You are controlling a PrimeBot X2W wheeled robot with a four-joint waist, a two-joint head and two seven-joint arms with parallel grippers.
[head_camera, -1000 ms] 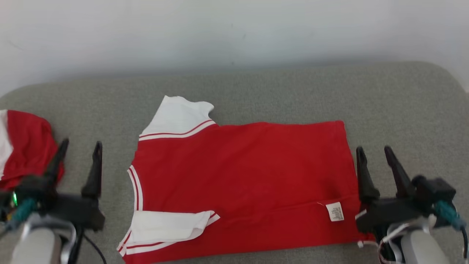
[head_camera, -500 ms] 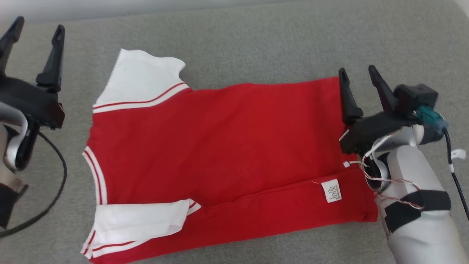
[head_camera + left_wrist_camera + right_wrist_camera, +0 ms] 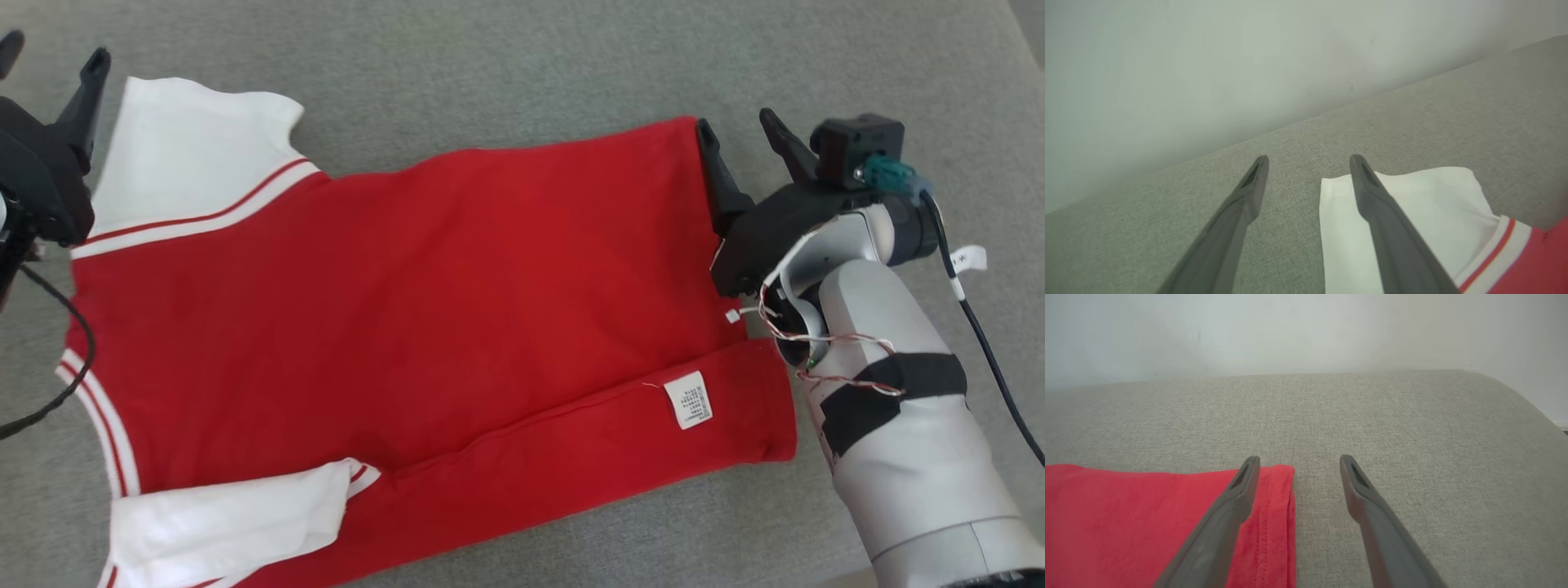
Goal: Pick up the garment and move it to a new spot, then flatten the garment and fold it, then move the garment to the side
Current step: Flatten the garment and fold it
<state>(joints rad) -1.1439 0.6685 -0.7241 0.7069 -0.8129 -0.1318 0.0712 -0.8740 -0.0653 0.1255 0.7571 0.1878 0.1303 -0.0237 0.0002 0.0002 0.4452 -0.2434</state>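
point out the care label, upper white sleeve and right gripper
care label [image 3: 687, 400], head view, middle of the tag
upper white sleeve [image 3: 192, 147], head view, middle of the cloth
right gripper [image 3: 735, 120], head view, between its fingertips

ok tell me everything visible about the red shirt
The red shirt looks like knit cotton, with white sleeves and red-and-white striped trim at shoulders and neckline. It lies flat on the grey cushion, neckline toward the robot's left, hem toward its right. The near edge is folded over, showing a white care label; the near sleeve is folded in, the far sleeve spread out. The left gripper at the far sleeve and right gripper at the far hem corner have open jaws; contact unclear.
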